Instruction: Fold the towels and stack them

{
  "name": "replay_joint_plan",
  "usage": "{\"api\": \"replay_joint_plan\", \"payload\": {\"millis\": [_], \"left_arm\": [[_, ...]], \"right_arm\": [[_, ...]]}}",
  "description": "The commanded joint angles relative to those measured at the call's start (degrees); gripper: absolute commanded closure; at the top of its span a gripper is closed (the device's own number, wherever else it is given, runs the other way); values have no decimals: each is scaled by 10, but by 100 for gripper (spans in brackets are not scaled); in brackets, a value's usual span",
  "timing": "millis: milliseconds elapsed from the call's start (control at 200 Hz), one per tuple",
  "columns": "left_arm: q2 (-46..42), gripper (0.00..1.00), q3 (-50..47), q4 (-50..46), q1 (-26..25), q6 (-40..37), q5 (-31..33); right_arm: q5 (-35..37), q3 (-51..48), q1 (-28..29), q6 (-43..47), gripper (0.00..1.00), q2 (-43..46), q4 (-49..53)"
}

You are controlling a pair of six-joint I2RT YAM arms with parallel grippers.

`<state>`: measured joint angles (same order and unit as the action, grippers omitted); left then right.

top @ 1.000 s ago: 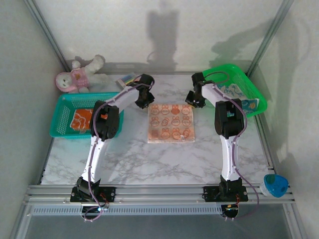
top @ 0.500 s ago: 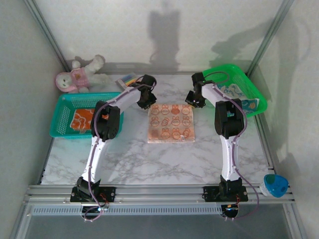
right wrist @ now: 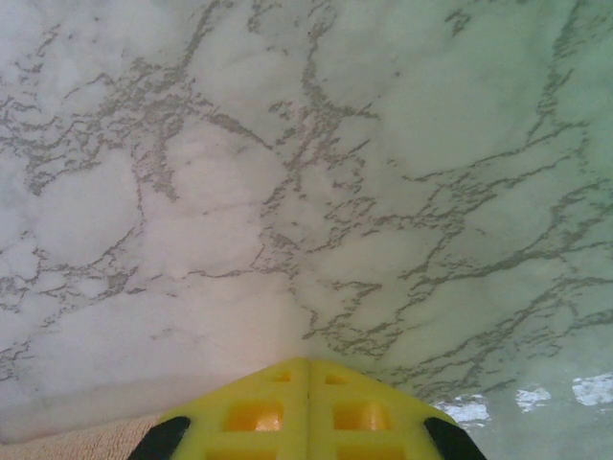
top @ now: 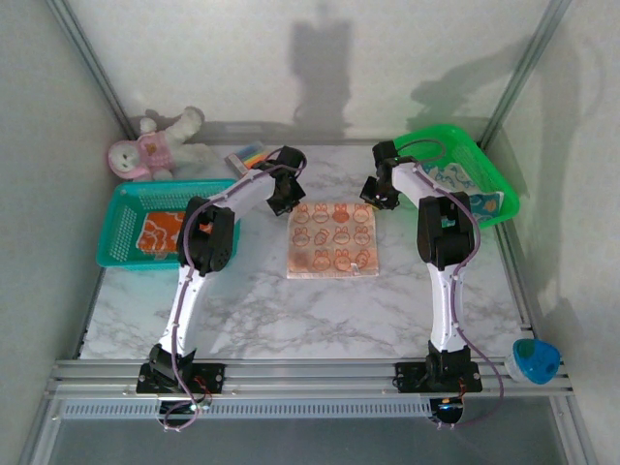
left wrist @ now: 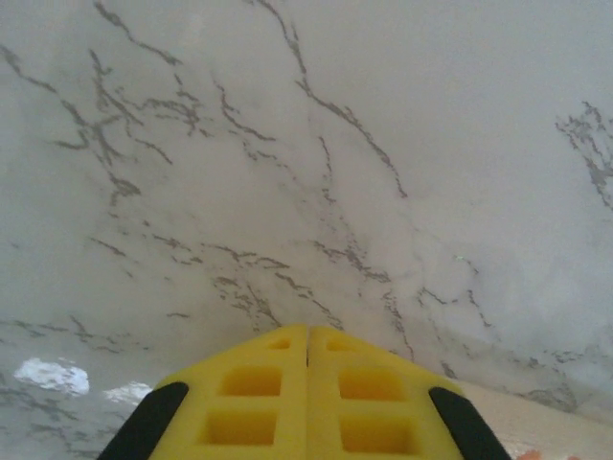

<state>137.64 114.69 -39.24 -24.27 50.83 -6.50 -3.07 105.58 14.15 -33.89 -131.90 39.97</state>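
Left jaws, open a second ago, now clench at the far-left corner of the peach towel [top: 332, 239], right jaws clenched far-right, so the fold's probably next.

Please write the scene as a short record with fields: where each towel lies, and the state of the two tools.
peach bunny towel: flat, unfolded, middle of the table
orange towel: in the teal basket, on the left
white-blue towel: in the green basket, on the right
left tool: shut, at the peach towel's far left corner
right tool: shut, at its far right corner
grip on cloth: cannot tell
plush toy: behind the teal basket
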Motion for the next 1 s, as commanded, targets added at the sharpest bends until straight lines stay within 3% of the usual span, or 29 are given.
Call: {"api": "replay_joint_plan", "payload": {"millis": [0,355,996], "left_arm": [[-7,100,7,-27,8,-16,38],[-68,100,-15,4,8,-64,92],[-309,100,-358,293,-22,-108,69]], "right_arm": [[-9,-6,5,10,100,9,5],[-38,-66,4,38,100,92,-58],[-65,-296,10,59,100,269,-197]]}}
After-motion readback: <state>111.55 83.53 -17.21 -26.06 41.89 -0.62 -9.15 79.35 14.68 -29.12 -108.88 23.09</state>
